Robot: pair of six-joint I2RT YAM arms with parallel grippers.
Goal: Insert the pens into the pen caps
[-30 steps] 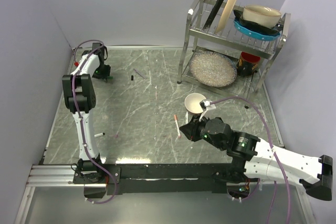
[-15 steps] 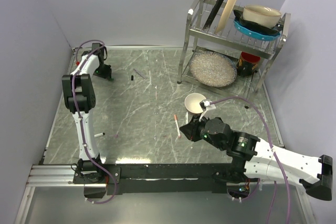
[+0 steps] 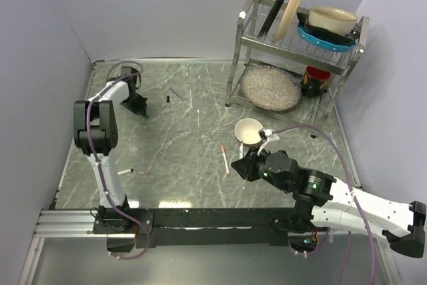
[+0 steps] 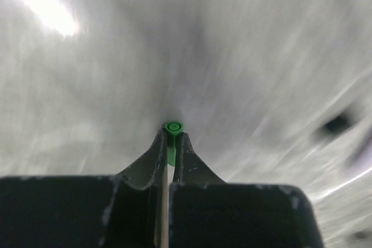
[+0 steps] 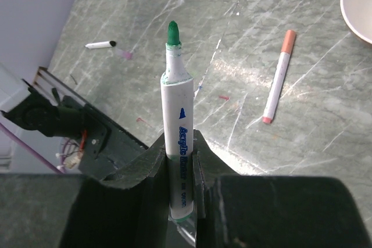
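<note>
My left gripper (image 3: pixel 139 106) is shut on a small green pen cap (image 4: pixel 172 127), which pokes out between the fingertips above the blurred table. My right gripper (image 3: pixel 243 167) is shut on a white marker pen (image 5: pixel 177 114) with its bare green tip pointing away from the jaws. A pink-ended pen (image 3: pixel 225 159) lies on the table left of the right gripper and also shows in the right wrist view (image 5: pixel 278 78). A black-ended pen (image 3: pixel 124 172) and a pinkish cap (image 3: pixel 147 172) lie at the near left. A black cap (image 3: pixel 168 99) and a thin purplish pen (image 3: pixel 176 93) lie right of the left gripper.
A white bowl (image 3: pixel 249 130) stands just behind the right gripper. A metal dish rack (image 3: pixel 293 51) with plates, bowls and a round mesh tray fills the back right. Walls close in the table on the left and at the back.
My left gripper has moved from the far left corner to the right and nearer, with the green cap in it. My right gripper has shifted slightly right with the marker.
</note>
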